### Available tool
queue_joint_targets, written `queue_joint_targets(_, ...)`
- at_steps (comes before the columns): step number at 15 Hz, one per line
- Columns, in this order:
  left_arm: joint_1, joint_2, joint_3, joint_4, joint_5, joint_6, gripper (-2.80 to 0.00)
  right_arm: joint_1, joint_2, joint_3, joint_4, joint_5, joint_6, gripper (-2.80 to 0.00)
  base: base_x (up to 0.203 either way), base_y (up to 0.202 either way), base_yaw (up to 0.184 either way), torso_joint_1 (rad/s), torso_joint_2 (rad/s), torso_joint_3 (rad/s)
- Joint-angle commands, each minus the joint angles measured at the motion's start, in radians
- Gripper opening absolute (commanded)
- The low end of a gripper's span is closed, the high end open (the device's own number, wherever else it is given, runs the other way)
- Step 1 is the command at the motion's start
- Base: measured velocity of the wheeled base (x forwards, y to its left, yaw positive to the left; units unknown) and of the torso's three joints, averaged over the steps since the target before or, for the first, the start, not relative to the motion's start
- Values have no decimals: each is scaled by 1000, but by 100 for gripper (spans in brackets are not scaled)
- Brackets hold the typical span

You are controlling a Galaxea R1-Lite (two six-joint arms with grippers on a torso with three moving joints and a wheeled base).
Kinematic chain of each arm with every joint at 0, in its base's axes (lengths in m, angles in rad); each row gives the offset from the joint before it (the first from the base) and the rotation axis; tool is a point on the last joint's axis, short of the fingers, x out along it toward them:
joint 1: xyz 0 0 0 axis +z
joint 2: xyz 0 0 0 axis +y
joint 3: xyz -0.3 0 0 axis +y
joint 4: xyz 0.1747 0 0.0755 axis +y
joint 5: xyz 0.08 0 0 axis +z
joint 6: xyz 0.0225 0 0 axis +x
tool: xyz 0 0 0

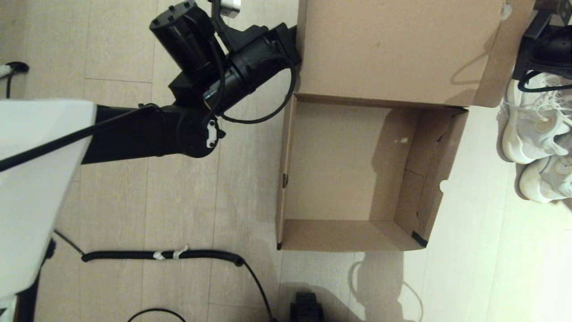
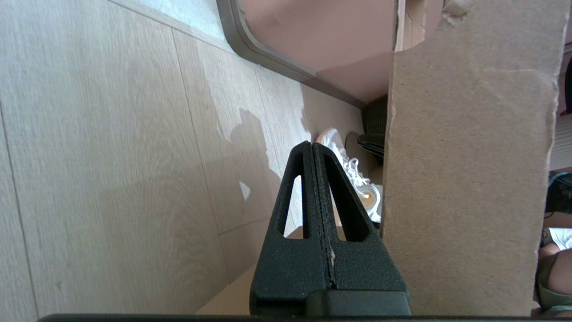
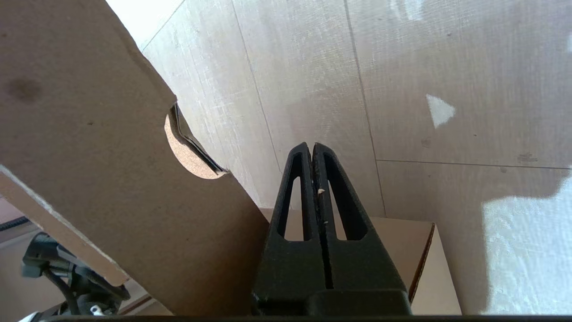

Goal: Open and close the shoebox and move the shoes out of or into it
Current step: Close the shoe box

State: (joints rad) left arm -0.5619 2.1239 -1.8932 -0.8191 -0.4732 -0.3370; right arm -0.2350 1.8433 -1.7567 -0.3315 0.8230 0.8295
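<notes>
The shoebox (image 1: 357, 174) stands open on the floor ahead of me, its tray empty and its hinged lid (image 1: 393, 49) raised on the far side. The tray's long axis runs from side to side, along the lid's hinge.

The shoes (image 1: 536, 147) lie on the floor just outside the tray's right wall, side by side, one beyond the other. They sit on my right, so my right arm is judged the nearer one for any transfer into the tray; a shoe would travel leftward over the right wall.

My left gripper (image 2: 313, 150) is at the lid's left edge. In the left wrist view its fingers are pressed together with no gap and nothing between them; the lid's side flap (image 2: 464, 179) stands just beside them. I cannot tell whether they touch it.

My right gripper (image 3: 311, 150) is at the lid's right edge, above the farther shoe. Its fingers are likewise closed flat against each other and hold nothing. The lid's right flap (image 3: 111, 147), with its rounded notch, lies just beside them.

Neither gripper has hold of a shoe. Judgement: the right fingers must part before any grasp.
</notes>
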Motion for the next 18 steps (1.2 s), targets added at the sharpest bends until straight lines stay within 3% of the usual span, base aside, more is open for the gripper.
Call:
queue_joint_targets(1, 0, -4, 14, -6, -2, -2, -280, -8, 6, -7, -3, 4, 5, -280, 0, 0, 0, 0, 0, 0)
queue_joint_targets(6, 0, -5, 16, -9, -4, -4, -280, -19, 42, -80, -1, 26, 10, -280, 0, 0, 0, 0, 0, 0)
queue_joint_targets(18, -1, 5, 9, -9, -7, -5, -280, -55, 19, -88, -1, 71, 31, -280, 0, 0, 0, 0, 0, 0)
